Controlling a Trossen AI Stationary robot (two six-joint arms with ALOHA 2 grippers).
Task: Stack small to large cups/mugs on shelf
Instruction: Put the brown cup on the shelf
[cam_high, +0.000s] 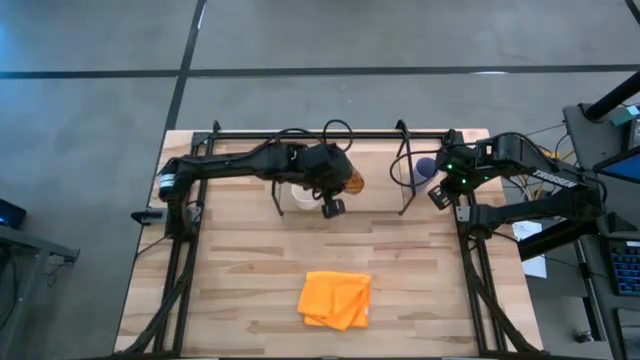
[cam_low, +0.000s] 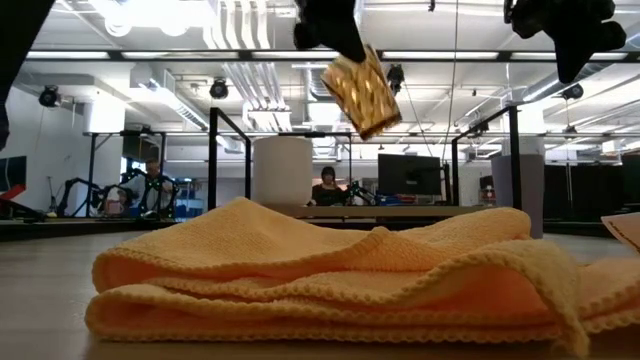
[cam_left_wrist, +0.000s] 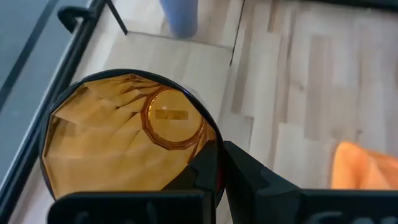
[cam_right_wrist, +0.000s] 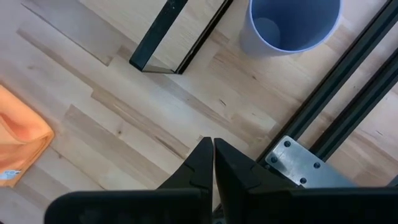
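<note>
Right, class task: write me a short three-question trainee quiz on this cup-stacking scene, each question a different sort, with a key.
1. True or false: the left gripper holds the amber tumbler lifted off the table.
2. Multiple choice: the orange cloth lies A) on the shelf, B) on the table nearer the front edge, C) inside the blue cup.
3. Fill in: the right gripper jaws are ____ and hold nothing.

Key: 1 true; 2 B; 3 shut.

L hand (cam_high: 334, 196) clamped, raised mid-table; R hand (cam_right_wrist: 213, 163) closed, far right.
</note>
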